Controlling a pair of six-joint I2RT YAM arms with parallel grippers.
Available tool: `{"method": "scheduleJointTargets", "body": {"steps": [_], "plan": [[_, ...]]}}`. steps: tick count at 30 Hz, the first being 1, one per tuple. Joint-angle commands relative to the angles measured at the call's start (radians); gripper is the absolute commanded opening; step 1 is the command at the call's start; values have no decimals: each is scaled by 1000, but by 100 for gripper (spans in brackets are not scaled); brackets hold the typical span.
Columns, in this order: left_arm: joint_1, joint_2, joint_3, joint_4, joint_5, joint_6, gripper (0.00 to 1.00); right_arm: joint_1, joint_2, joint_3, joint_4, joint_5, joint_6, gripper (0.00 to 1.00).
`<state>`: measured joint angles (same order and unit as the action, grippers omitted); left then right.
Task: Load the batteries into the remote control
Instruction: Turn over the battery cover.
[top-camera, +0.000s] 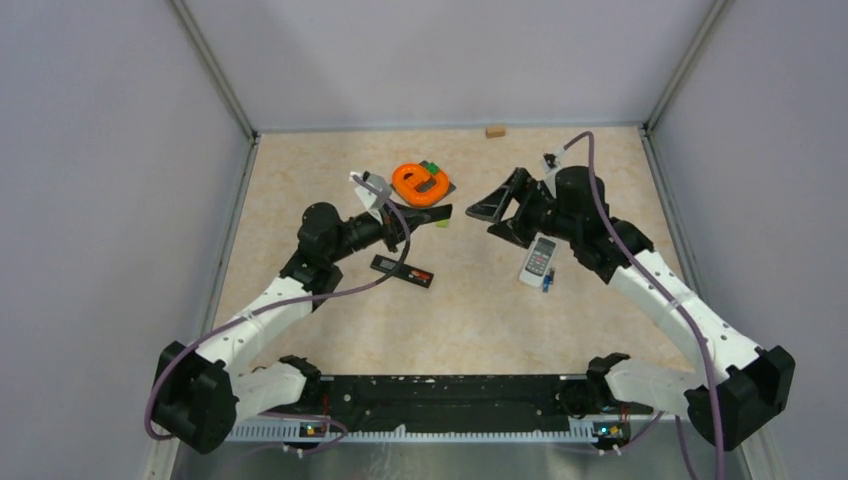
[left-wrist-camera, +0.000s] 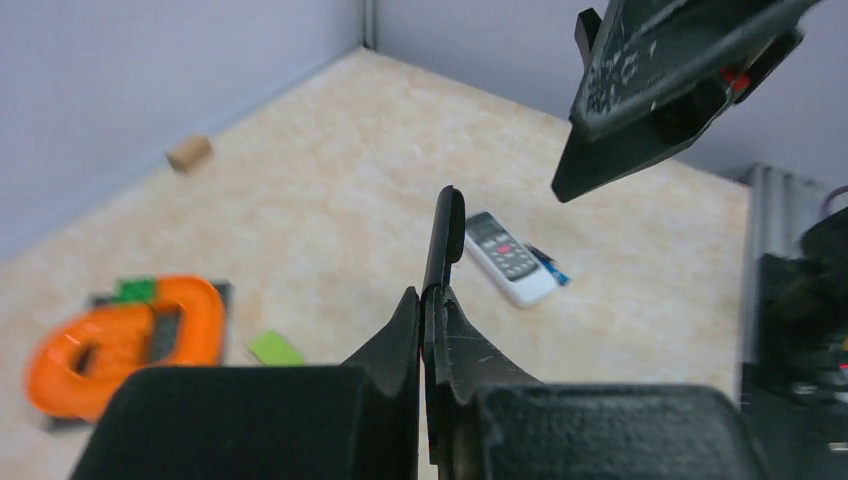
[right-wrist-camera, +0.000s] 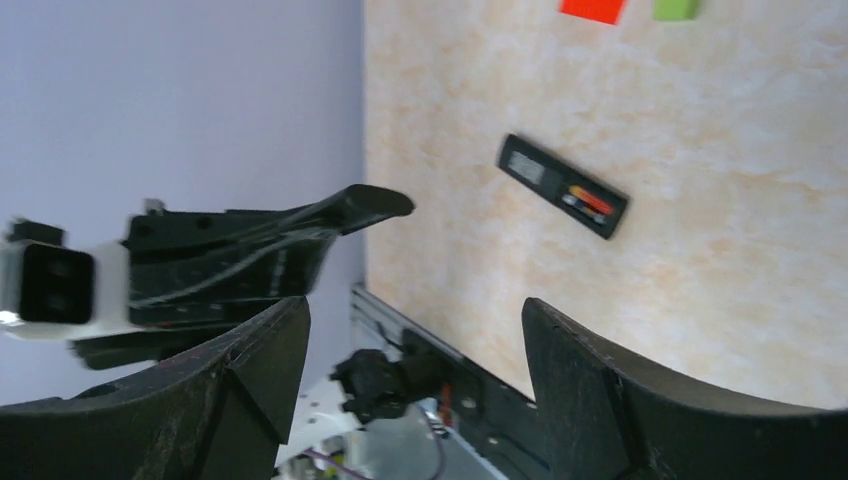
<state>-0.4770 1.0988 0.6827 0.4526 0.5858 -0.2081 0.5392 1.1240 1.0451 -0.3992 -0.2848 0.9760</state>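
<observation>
A black remote control (top-camera: 402, 271) lies face down mid-table, its compartment open (right-wrist-camera: 563, 186) with an orange-red battery (right-wrist-camera: 592, 202) showing inside. A white remote (top-camera: 538, 257) lies to the right with a blue battery (top-camera: 548, 283) at its near end; the remote (left-wrist-camera: 505, 258) and battery (left-wrist-camera: 548, 266) also show in the left wrist view. My left gripper (top-camera: 440, 212) hangs above the table, shut (left-wrist-camera: 428, 295) on a thin black cover plate (left-wrist-camera: 443, 235). My right gripper (top-camera: 493, 205) faces it, open (right-wrist-camera: 415, 310) and holding nothing.
An orange ring toy (top-camera: 420, 183) with green blocks sits behind the left gripper. A loose green block (left-wrist-camera: 275, 348) lies beside it. A small cork (top-camera: 494, 131) rests at the back wall. Red (right-wrist-camera: 592, 8) and green (right-wrist-camera: 675, 8) blocks show in the right wrist view.
</observation>
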Motion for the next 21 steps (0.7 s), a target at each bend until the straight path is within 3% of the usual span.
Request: {"method": "scheduleJointTargets", "body": {"steps": [1, 6, 12, 21], "plan": [[-12, 15, 21, 229, 6, 369, 0, -16, -22, -17, 180, -103, 283, 78], [-33, 58, 113, 163, 65, 701, 0, -15, 34, -22, 344, -122, 504, 75], [-61, 65, 132, 148, 61, 944, 0, -14, 105, 28, 433, -114, 623, 70], [-101, 55, 122, 120, 49, 1113, 1, -15, 140, -6, 548, -155, 704, 40]]}}
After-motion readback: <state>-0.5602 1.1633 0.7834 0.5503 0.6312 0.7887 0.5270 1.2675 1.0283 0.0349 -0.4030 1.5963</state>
